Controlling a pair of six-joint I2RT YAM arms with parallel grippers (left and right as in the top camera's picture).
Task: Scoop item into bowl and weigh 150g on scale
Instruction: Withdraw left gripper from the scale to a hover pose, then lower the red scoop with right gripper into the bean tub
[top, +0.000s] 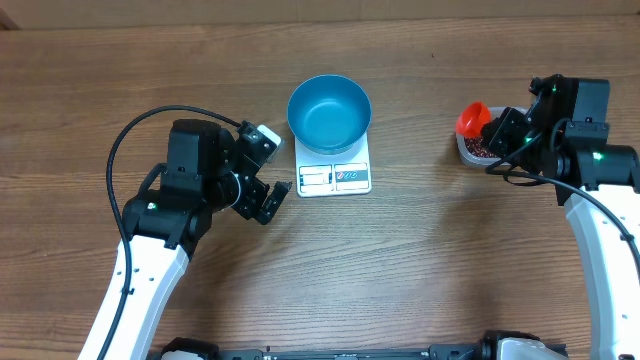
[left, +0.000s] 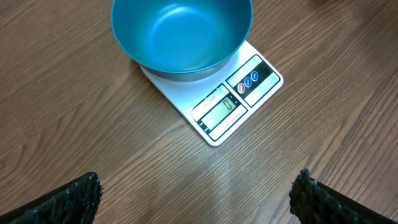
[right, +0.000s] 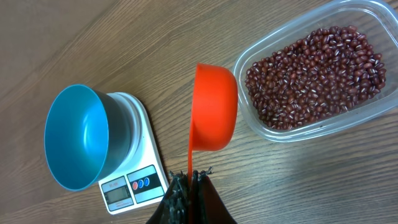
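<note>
Scoop (right: 214, 109) pinched in right claw (right: 189, 180), seemingly just beside beans (right: 314, 74).

Glossy plastic bowl (left: 181, 34), wood-grain table (left: 74, 118), clear tub (right: 348, 118).

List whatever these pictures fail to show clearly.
- Tub: overhead, mostly covered by the scoop and right end effector; right wrist view, cut by the frame edge.
- Scale display: overhead, too small to read.
- Left end effector: left wrist view, only fingertips show above the bottom edge.
</note>
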